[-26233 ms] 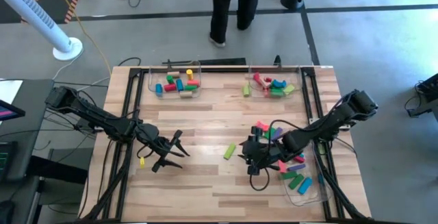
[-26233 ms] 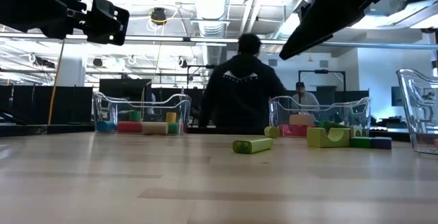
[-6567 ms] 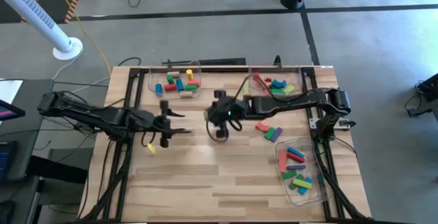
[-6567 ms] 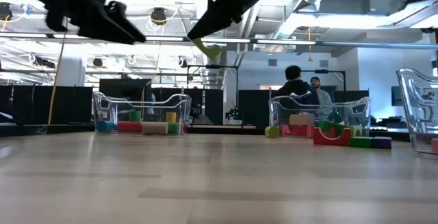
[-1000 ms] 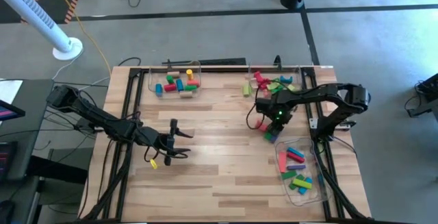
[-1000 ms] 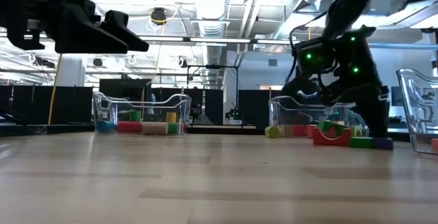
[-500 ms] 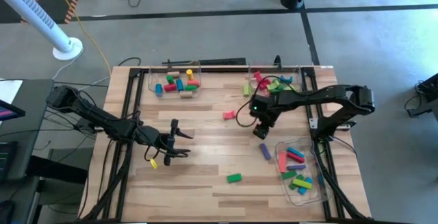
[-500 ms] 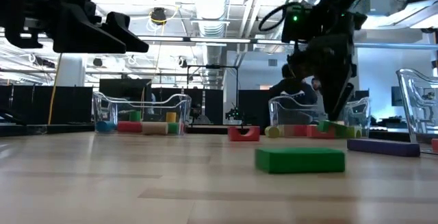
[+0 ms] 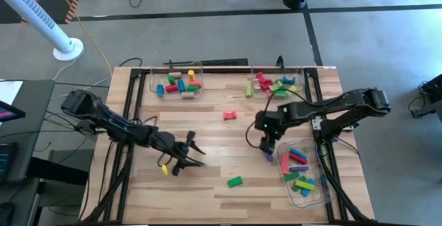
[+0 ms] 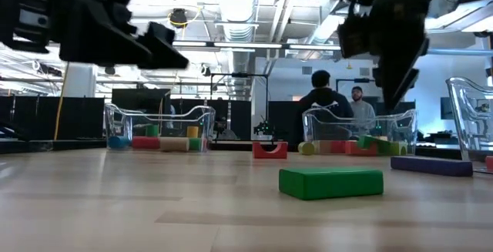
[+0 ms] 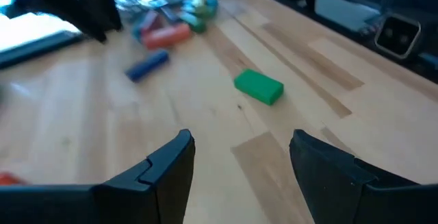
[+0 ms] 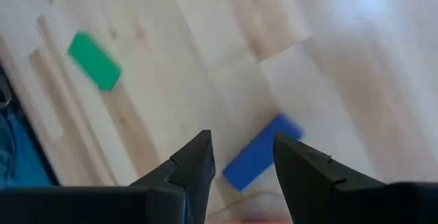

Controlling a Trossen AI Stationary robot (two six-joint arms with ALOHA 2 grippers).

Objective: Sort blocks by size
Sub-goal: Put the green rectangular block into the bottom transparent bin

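Pale wooden planks make up the bench (image 9: pixel 207 136), framed by black rails, with a grey floor and cables beyond it. Two clear plastic trays sit along the far edge, the left one (image 9: pixel 177 83) and the right one (image 9: pixel 276 84) each holding small coloured wooden blocks, and a third clear tray (image 9: pixel 302 174) at the right edge holds longer coloured bars. Loose on the bench lie a small green rectangular wooden block (image 9: pixel 235 181) near the front centre, a small red arched wooden block (image 9: pixel 230 115) farther back, and a purple-blue wooden bar (image 12: pixel 260 152) just beside the third tray. The right tool (image 9: pixel 266 145) hovers directly over that bar with its fingers (image 12: pixel 191 166) parted and empty. The left tool (image 9: pixel 191 155) hangs above the bench left of the green block, its fingers (image 11: pixel 171 166) also spread with nothing between them. Two people (image 10: pixel 335 105) show in the room beyond the bench.
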